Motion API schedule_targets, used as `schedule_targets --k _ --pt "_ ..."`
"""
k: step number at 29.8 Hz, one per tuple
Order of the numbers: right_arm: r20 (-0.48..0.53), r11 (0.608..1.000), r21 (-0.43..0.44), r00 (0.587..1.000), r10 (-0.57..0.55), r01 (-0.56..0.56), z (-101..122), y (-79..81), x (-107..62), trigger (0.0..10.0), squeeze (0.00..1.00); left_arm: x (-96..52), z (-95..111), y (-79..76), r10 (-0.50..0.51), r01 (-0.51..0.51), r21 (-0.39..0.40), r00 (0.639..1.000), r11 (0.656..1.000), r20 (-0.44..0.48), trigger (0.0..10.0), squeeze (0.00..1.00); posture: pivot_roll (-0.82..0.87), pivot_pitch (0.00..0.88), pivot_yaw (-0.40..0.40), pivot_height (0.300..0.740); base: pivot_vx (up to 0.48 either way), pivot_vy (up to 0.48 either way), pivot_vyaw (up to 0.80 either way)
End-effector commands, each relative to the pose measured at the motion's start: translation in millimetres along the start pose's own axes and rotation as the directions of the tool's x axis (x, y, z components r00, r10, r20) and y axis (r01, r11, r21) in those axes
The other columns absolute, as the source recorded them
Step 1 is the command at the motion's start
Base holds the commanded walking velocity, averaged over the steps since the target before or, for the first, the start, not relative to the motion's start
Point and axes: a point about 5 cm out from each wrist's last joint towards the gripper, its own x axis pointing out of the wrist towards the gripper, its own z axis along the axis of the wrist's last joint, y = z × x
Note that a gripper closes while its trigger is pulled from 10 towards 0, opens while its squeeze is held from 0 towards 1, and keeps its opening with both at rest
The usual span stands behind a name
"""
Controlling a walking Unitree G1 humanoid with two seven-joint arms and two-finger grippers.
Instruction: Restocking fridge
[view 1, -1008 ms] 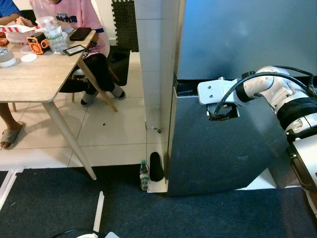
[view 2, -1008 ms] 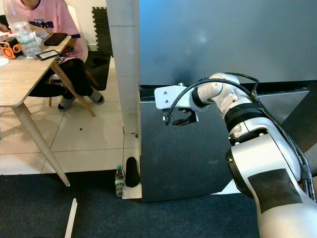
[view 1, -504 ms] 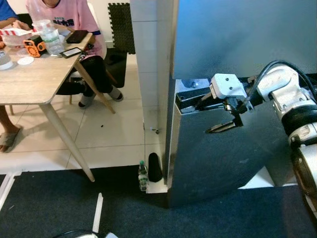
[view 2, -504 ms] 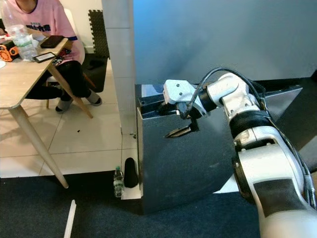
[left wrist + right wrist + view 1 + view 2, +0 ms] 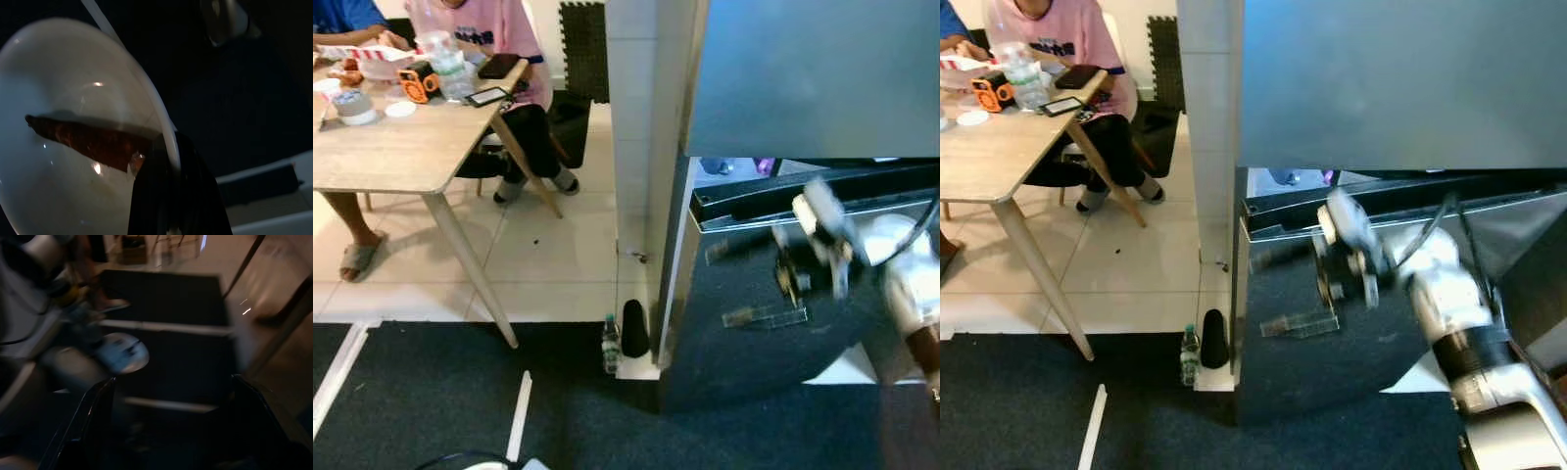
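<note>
The right claw (image 5: 1337, 279) sits blurred in front of the lower fridge door (image 5: 1332, 333), just below the door's top edge; in the right wrist view its two fingers (image 5: 93, 411) stand wide apart, gripping nothing; the blur suggests the arm is mid-swing, probably working the door, which stands ajar and shows a lit strip of fridge interior (image 5: 1288, 177). The left claw (image 5: 168, 196) pinches the rim of a white plate (image 5: 58, 147) carrying a dark reddish piece of food (image 5: 93, 142), held low at the robot's side, likely kept ready to go in once the door is clear. A small bottle (image 5: 610, 343) stands on the floor by the fridge corner; people sit at the bench (image 5: 391, 157) well away.
</note>
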Motion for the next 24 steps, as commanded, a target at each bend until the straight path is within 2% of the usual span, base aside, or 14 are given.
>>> schedule_targets --k 1,4,9,10,11,12,13,15,16,18,19,20,23,24 --pt "-0.021 0.995 0.097 0.999 -0.028 0.03 -23 8.0 -6.8 10.0 0.0 -1.5 -6 7.3 0.012 -0.011 0.031 1.0 0.999 -0.018 10.0 0.0 0.02 0.042 -0.008 0.74 0.0 0.0 0.0" --pt "-0.044 0.972 0.223 0.997 -0.066 0.074 -56 18.6 -9.6 10.0 0.0 -2.1 -8 10.4 0.016 -0.015 0.047 1.0 0.999 -0.023 10.0 0.0 0.01 0.037 0.0 0.74 0.0 0.0 0.0" --pt "-0.219 0.801 0.465 0.925 -0.31 0.378 -140 34.3 0.7 10.0 0.0 -3.4 -8 19.5 0.034 -0.032 0.08 0.999 0.996 -0.025 10.0 0.0 0.0 0.031 0.014 0.74 0.0 0.0 0.0" --pt "-0.219 0.801 0.465 0.925 -0.31 0.378 -140 34.3 0.7 10.0 0.0 -3.4 -8 19.5 0.034 -0.032 0.08 0.999 0.996 -0.025 10.0 0.0 0.0 0.031 0.014 0.74 0.0 0.0 0.0" --pt "-0.37 0.68 0.486 0.834 -0.409 0.549 -172 43.0 4.2 10.0 0.0 -4.0 -5 24.2 0.046 -0.043 0.118 0.999 0.992 -0.02 10.0 0.0 0.0 0.03 0.017 0.74 0.0 0.0 0.0" --pt "-0.443 0.629 0.475 0.784 -0.434 0.616 -185 48.4 5.1 10.0 0.0 -4.2 -4 26.5 0.052 -0.049 0.138 0.998 0.989 -0.018 10.0 0.0 0.0 0.03 0.017 0.74 0.0 0.0 0.0" --pt "-0.443 0.629 0.475 0.784 -0.434 0.616 -185 48.4 5.1 10.0 0.0 -4.2 -4 26.5 0.052 -0.049 0.138 0.998 0.989 -0.018 10.0 0.0 0.0 0.03 0.017 0.74 0.0 0.0 0.0" --pt "-0.565 0.466 0.466 0.658 -0.498 0.752 -209 61.0 5.0 10.0 0.0 -5.5 -1 34.4 0.074 -0.07 0.183 0.997 0.981 -0.013 10.0 0.0 0.0 0.028 0.018 0.74 0.0 0.0 0.0" --pt "-0.565 0.466 0.466 0.658 -0.498 0.752 -209 61.0 5.0 10.0 0.0 -5.5 -1 34.4 0.074 -0.07 0.183 0.997 0.981 -0.013 10.0 0.0 0.0 0.028 0.018 0.74 0.0 0.0 0.0" --pt "-0.667 0.267 0.448 0.518 -0.535 0.853 -234 81.9 6.6 10.0 0.0 -8.6 3 50.6 0.118 -0.114 0.25 0.993 0.962 -0.001 10.0 0.0 0.0 0.023 0.024 0.74 0.0 0.0 0.0" --pt "-0.667 0.267 0.448 0.518 -0.535 0.853 -234 81.9 6.6 10.0 0.0 -8.6 3 50.6 0.118 -0.114 0.25 0.993 0.962 -0.001 10.0 0.0 0.0 0.023 0.024 0.74 0.0 0.0 0.0" --pt "-0.74 0.161 0.408 0.429 -0.518 0.899 -250 100.5 9.4 10.0 0.0 -11.6 7 63.3 0.153 -0.148 0.299 0.988 0.943 0.008 10.0 0.0 0.0 0.022 0.026 0.74 0.0 0.0 0.0" --pt "-0.752 0.126 0.408 0.411 -0.516 0.904 -254 106.6 12.0 10.0 0.0 -13.0 9 68.7 0.168 -0.164 0.317 0.986 0.934 0.015 10.0 0.0 0.0 0.02 0.029 0.74 0.0 0.0 0.0" --pt "-0.761 0.081 0.412 0.392 -0.517 0.908 -259 112.9 14.9 10.0 0.0 -14.9 13 76.0 0.19 -0.19 0.336 0.981 0.923 0.031 10.0 0.0 0.0 0.02 0.033 0.74 0.0 0.0 0.0"
